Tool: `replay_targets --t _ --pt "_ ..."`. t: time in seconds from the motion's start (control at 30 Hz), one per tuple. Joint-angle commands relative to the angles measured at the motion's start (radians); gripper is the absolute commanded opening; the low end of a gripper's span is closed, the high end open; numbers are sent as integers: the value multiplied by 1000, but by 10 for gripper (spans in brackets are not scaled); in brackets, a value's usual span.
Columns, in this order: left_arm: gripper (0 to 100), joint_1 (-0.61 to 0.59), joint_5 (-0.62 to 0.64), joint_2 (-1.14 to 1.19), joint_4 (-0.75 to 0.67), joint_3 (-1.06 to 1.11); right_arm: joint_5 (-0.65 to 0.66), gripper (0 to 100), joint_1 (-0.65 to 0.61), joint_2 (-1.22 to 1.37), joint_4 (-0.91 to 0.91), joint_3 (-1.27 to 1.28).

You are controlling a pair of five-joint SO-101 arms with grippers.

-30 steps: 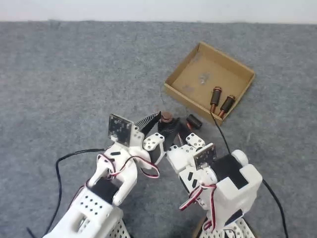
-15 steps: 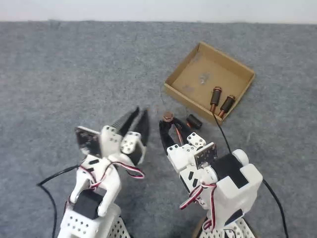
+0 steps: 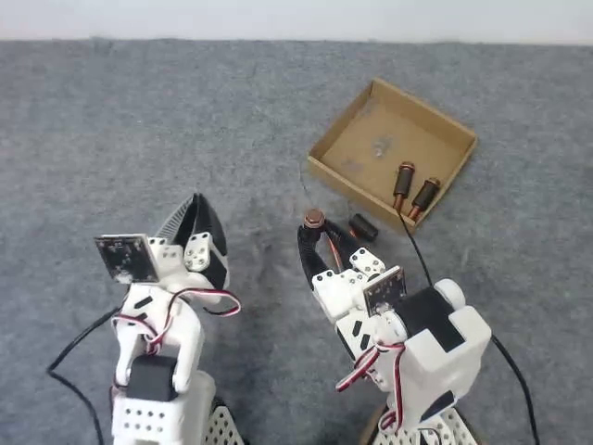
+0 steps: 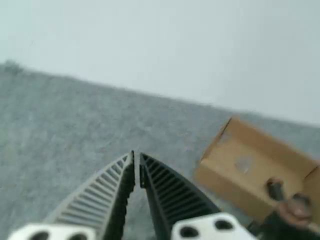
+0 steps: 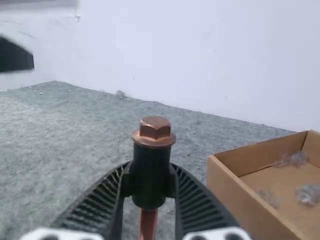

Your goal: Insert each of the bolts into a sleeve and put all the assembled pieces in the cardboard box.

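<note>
Two assembled pieces lie in the cardboard box toward the far right of the worktop, while the right claw clamps a sleeve upright, its bolt seemingly seated and ready for boxing, and the left claw sits pinched together, empty, out of the way.

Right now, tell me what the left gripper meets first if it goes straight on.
Nothing, probably: the left gripper points over bare carpet; the cardboard box sits off to the side.

Loose sleeve lies just beside the cardboard box.
</note>
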Motion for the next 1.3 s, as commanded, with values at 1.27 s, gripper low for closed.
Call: replay_targets --t 1.27 --pt "11 -245 -373 -18 416 67 17 6 544 -249 746 -718"
